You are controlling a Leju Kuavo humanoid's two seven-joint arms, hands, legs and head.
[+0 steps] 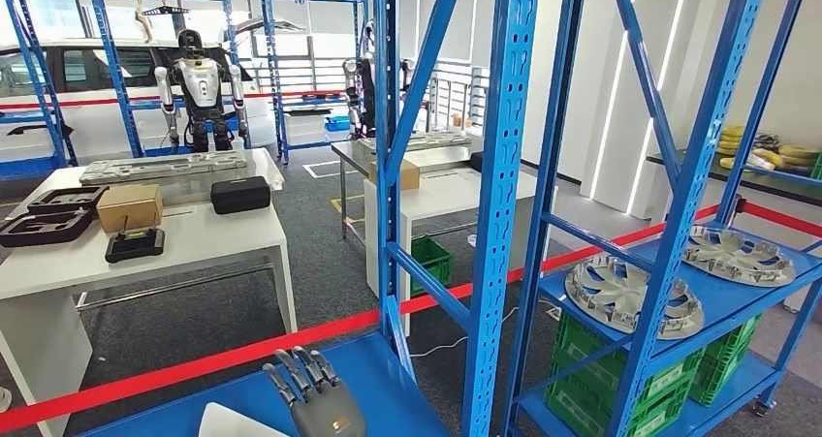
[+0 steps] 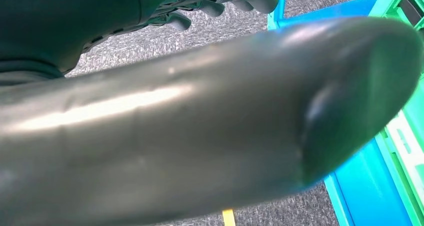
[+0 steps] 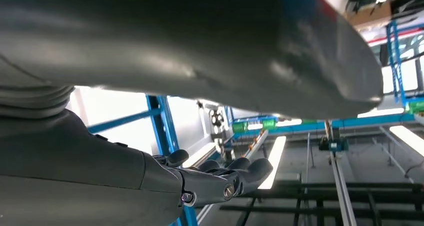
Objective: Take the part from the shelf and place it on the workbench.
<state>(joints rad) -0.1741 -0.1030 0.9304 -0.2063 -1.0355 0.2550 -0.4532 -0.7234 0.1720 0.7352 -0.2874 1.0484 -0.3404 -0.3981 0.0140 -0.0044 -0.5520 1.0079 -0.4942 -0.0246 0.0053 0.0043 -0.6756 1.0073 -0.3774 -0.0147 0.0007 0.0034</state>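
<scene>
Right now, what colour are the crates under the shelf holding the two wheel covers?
Green crates, stacked below the blue shelf with the silver wheel covers; clearest in the head view.

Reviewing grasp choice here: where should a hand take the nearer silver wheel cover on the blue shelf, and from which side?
Probably the outer rim of the nearer wheel cover, from the open aisle side. It lies flat, face up, so the thin edge is the graspable part; blue shelf uprights and braces obstruct other approaches.
</scene>
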